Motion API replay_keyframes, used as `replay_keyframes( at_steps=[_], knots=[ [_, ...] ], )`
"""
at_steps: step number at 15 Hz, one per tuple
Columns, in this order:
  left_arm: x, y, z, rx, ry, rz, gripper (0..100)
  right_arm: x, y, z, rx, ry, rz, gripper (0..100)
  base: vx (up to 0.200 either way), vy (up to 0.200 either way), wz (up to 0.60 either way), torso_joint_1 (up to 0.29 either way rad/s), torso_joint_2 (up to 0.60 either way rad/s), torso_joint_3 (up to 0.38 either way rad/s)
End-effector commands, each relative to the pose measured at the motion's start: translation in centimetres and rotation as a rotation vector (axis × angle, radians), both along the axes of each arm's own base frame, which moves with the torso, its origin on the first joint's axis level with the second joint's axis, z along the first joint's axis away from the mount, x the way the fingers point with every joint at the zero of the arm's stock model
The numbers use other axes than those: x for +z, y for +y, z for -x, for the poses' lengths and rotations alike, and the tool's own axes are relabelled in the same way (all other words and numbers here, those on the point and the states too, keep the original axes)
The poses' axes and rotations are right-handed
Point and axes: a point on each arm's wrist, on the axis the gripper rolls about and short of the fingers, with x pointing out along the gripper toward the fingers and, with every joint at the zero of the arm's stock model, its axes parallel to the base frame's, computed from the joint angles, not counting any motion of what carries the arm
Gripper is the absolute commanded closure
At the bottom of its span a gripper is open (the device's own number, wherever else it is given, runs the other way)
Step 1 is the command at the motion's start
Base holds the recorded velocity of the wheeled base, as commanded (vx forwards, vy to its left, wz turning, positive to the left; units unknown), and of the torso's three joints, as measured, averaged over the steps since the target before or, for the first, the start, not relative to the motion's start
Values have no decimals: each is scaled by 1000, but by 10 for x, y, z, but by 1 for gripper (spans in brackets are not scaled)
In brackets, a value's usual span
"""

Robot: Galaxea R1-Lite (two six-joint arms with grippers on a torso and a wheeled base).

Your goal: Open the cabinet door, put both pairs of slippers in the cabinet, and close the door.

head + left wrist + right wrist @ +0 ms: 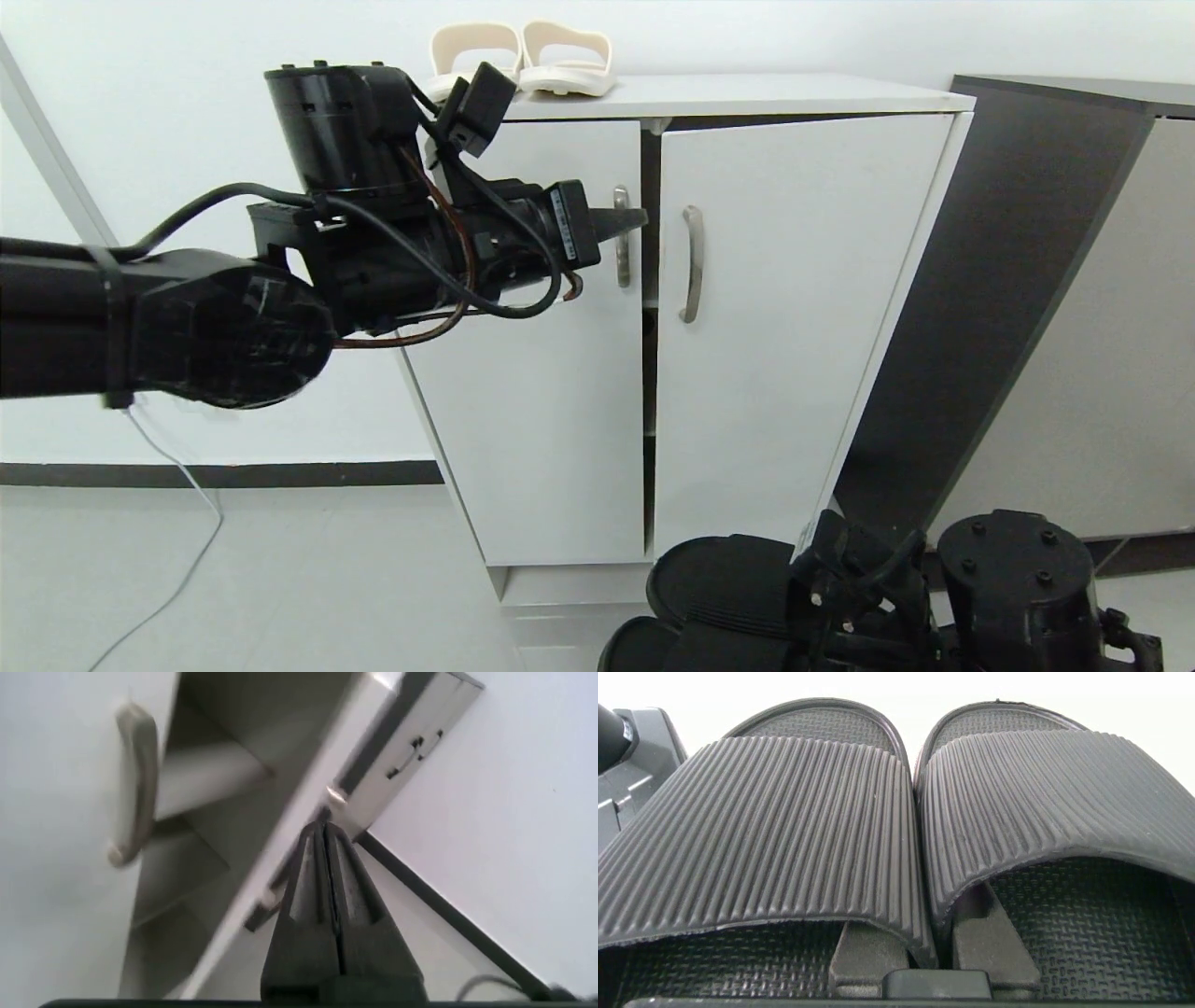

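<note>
The white cabinet (pixel 775 308) has two doors with metal handles; a dark gap shows between them. My left gripper (pixel 637 220) is shut, with its tips at the left door's handle (pixel 622 238) and free edge. In the left wrist view the closed fingers (pixel 327 859) touch the door edge (pixel 280 849), and shelves show inside beside the other handle (pixel 135 784). A beige pair of slippers (pixel 523 54) lies on the cabinet top. My right gripper (pixel 924 952), low in front of the cabinet, is shut on the black slippers (pixel 906 812), its fingers under the straps.
A dark grey cabinet (pixel 1055 280) stands right next to the white one. A grey cable (pixel 187 541) trails over the floor at the left, along the white wall. The black slippers (pixel 728 588) hang just before the cabinet's base.
</note>
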Motion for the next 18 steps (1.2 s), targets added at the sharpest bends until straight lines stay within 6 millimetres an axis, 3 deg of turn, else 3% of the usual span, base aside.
replay_keyframes(
  at_steps=[1,4,11,14,16,18],
  knots=[
    [-10,-5,-22,17,15,-5,100,0,0,0,0,1,0,100,0,0,0,0,0,0],
    [-11,-16,-49,26,1,18,100,-1,0,0,-1,1,4,100,0,0,0,0,0,0],
    [-11,-30,-68,18,-21,33,100,-4,2,3,14,10,15,100,0,0,0,0,0,0],
    [-12,-33,-66,13,-16,34,100,-8,5,3,22,20,26,100,-133,0,0,0,-2,2],
    [-10,-42,-50,4,-11,34,100,-9,7,6,34,23,30,100,-200,0,0,5,0,-2],
    [-8,-51,-22,-54,5,25,100,-9,8,8,43,26,32,100,-200,0,0,5,2,-2]
  ],
)
